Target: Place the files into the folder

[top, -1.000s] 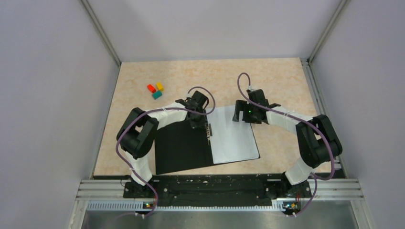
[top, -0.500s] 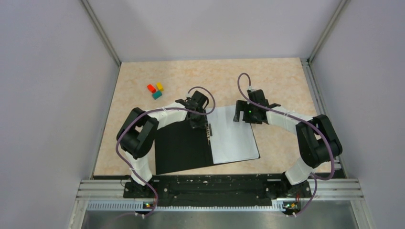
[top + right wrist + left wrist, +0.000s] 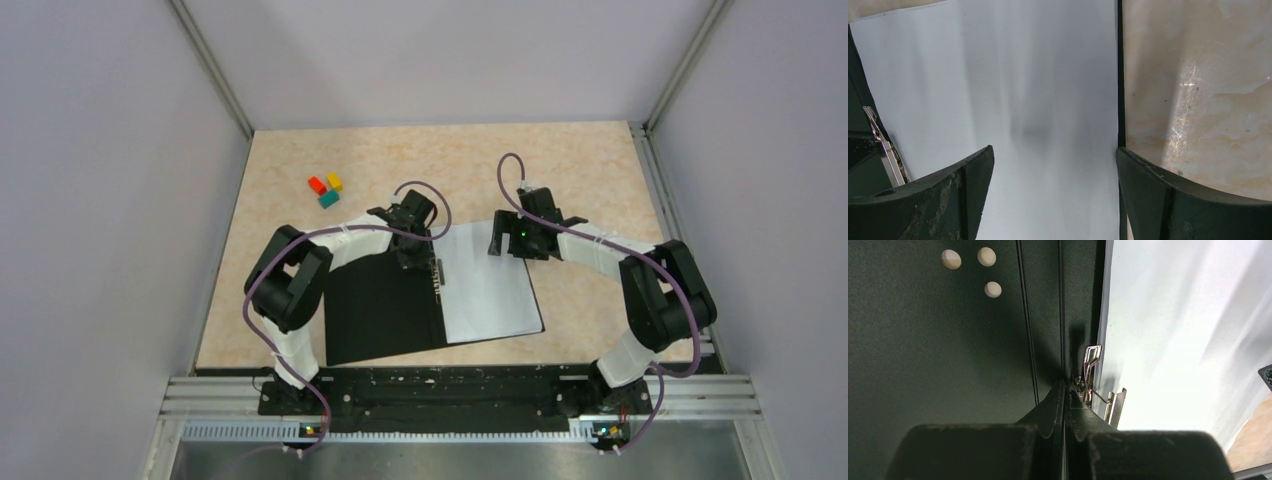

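The folder [image 3: 380,310] lies open on the table, black inside up, with its metal spine clip [image 3: 438,275] down the middle. The white files [image 3: 490,290] lie flat on its right half. My left gripper [image 3: 420,257] is shut, its tips [image 3: 1065,384] together on the spine right beside the clip [image 3: 1093,375], with the black cover [image 3: 948,365] to its left and the files [image 3: 1188,340] to its right. My right gripper [image 3: 512,247] is open and empty, hovering over the far right corner of the files [image 3: 1023,100]; one finger is over the sheet, the other over the folder's right edge.
Three small blocks, red [image 3: 316,185], yellow [image 3: 335,182] and teal [image 3: 328,199], sit at the far left of the beige table [image 3: 580,170]. Grey walls enclose the table on three sides. The bare tabletop [image 3: 1198,90] shows right of the folder.
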Robot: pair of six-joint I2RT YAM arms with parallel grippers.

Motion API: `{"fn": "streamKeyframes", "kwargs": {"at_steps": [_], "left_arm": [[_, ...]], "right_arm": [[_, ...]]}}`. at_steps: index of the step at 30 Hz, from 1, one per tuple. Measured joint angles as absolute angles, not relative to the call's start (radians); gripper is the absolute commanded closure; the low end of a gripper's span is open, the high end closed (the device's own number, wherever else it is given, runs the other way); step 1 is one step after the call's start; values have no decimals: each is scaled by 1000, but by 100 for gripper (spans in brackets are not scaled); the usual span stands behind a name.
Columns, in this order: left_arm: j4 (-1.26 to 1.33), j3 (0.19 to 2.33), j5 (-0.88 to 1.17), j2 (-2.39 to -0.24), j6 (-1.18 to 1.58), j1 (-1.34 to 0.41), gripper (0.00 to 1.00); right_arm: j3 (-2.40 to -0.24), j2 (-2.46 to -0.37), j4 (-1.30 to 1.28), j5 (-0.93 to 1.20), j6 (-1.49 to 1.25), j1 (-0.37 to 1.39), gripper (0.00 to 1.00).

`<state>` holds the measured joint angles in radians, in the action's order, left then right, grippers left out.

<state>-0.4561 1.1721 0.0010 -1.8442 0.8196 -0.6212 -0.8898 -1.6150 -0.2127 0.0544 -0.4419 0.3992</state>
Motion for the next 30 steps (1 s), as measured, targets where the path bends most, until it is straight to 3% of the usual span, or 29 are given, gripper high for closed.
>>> {"fn": "streamKeyframes", "kwargs": {"at_steps": [16,20,24,30], "left_arm": [[-479,1179,-2,-1833,785,-608,84],[-526,1172,-44,-1758,780,-601,86],[-570,1104,-126,-1591,814,-600,77],[-689,912,-258,-1389,942,-599,71]], "right_arm": [[-946,-1615,-323,9,-421,402,9],[-998,-1600,-377,-27,-408,408,11],[-1031,-1570,-423,-64,-404,458,18],[-1063,-1557,-445,-101,-442,668,40]]}}
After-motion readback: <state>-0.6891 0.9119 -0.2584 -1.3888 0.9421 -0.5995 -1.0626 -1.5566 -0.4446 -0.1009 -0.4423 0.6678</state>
